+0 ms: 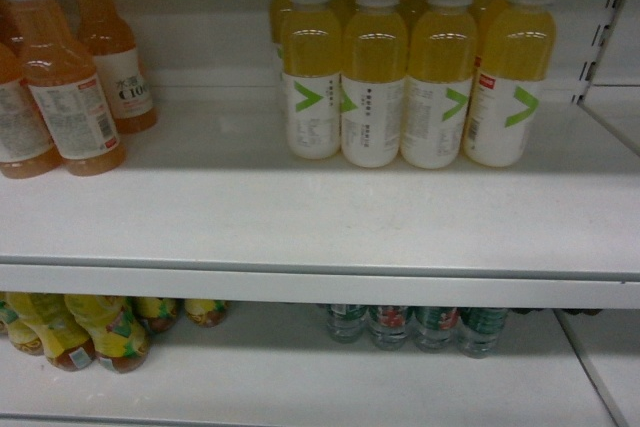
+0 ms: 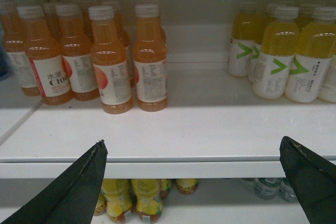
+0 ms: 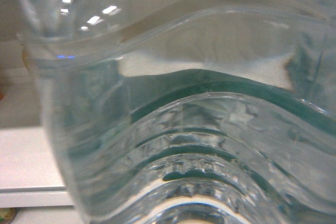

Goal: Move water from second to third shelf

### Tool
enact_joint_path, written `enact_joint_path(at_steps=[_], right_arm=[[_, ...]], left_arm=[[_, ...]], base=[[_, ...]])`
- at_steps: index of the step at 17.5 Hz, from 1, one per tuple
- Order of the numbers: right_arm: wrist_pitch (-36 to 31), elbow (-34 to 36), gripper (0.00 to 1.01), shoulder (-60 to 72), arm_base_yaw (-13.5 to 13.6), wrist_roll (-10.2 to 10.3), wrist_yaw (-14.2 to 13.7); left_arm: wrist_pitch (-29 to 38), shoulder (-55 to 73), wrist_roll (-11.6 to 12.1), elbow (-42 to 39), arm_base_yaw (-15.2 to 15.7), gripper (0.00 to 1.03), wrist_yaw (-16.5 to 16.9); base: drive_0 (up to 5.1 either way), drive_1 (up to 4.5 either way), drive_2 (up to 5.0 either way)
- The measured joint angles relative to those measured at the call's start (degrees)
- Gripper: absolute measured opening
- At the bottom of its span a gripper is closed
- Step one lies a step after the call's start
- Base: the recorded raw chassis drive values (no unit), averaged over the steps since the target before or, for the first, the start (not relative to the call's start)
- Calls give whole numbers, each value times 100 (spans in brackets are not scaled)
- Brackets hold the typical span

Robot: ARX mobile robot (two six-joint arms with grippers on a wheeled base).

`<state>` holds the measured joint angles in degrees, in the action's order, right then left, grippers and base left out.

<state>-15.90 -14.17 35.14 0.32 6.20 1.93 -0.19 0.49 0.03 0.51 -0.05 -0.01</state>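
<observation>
A clear ribbed water bottle point(image 3: 199, 129) with a band of dark green label fills the right wrist view, pressed close to the camera. It hides my right gripper's fingers, and it appears held in that gripper. Several more water bottles point(image 1: 415, 327) stand on the lower shelf at the right, only their lower parts showing under the upper shelf's front edge point(image 1: 320, 285); the left wrist view catches them too point(image 2: 268, 187). My left gripper point(image 2: 191, 148) hangs open in front of that edge with nothing between its dark fingers point(image 2: 89, 177). Neither arm shows in the head view.
On the upper shelf point(image 1: 300, 217) stand orange drink bottles point(image 1: 65, 87) at the left and yellow drink bottles with white labels point(image 1: 410, 77) at the back right. Yellow-labelled tea bottles point(image 1: 90, 332) sit on the lower shelf at the left. A shelf upright point(image 1: 610, 37) bounds the right side.
</observation>
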Motion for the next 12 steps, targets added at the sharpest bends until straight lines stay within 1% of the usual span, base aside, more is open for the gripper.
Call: enact_joint_path(at_steps=[12], right_arm=[[0,0,40,-7,4,0,39]], left_arm=[[11,0,0,0,0,98,2]], base=[[-498,247,247]])
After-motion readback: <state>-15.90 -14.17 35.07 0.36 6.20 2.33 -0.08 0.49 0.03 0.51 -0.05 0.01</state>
